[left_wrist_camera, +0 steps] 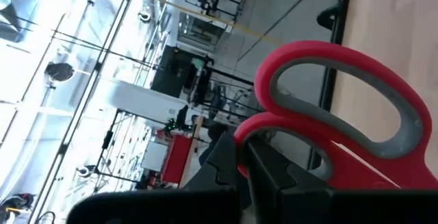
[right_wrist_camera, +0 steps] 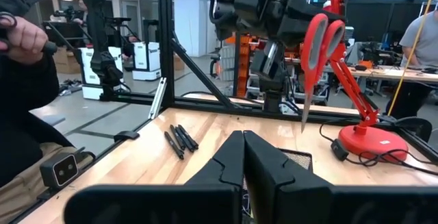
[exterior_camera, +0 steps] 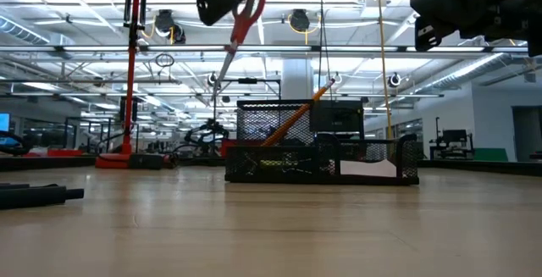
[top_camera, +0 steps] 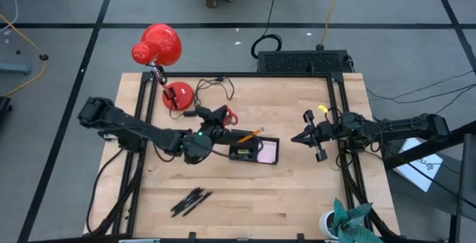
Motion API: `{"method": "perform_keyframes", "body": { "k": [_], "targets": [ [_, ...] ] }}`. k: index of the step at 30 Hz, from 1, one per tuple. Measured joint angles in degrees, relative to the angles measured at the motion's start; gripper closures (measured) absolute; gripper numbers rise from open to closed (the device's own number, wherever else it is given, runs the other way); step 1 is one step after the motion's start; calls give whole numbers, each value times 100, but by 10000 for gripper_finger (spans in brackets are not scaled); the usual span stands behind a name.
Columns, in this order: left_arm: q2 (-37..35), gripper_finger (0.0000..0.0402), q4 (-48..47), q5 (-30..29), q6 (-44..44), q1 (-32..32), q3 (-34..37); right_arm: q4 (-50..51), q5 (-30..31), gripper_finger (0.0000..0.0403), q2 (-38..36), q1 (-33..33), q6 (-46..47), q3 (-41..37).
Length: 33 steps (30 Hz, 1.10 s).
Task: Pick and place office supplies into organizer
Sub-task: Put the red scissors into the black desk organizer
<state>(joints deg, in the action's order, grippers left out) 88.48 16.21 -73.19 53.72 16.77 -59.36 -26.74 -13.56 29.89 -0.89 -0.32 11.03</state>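
Note:
My left gripper is shut on the red-handled scissors and holds them in the air just left of the black organizer. The blades point down. An orange pencil leans in the organizer, and a pink sticky-note pad lies in its right compartment. Black pens lie on the table nearer the front edge. My right gripper waits shut, off to the organizer's right and above the table. My left gripper pinches one red handle loop of the scissors between its two fingers. The fingers come level from the table's left. The scissors hang below the hold, blades down, lifted clear of the table and the organizer.
A red desk lamp with its base and cord stands at the back left. A black box with cables sits beyond the far edge. A person sits beyond the table in the right wrist view.

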Motion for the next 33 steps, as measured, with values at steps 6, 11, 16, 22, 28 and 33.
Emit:
{"method": "perform_keyframes", "body": {
  "k": [6, 11, 16, 22, 28, 33],
  "targets": [
    [207, 396, -24, 22, -20, -34, 1, -2, 15, 403, 49, 2, -11, 0],
    [205, 398, -55, 22, -90, -30, 0, -6, 22, 403, 95, 2, -11, 0],
    [180, 395, 415, -54, -140, -30, 1, -6, 24, 403, 98, 2, -11, 0],
    [174, 396, 1496, 109, -454, -17, -2, -117, 26, 403, 98, 2, 9, 0],
    [335, 397, 1597, 466, -529, -18, -43, -129, 26, 403, 101, 2, 122, 0],
    [864, 398, 1589, 470, -332, -19, -340, -131, 26, 403, 101, 2, 122, 0]
  ]
}}
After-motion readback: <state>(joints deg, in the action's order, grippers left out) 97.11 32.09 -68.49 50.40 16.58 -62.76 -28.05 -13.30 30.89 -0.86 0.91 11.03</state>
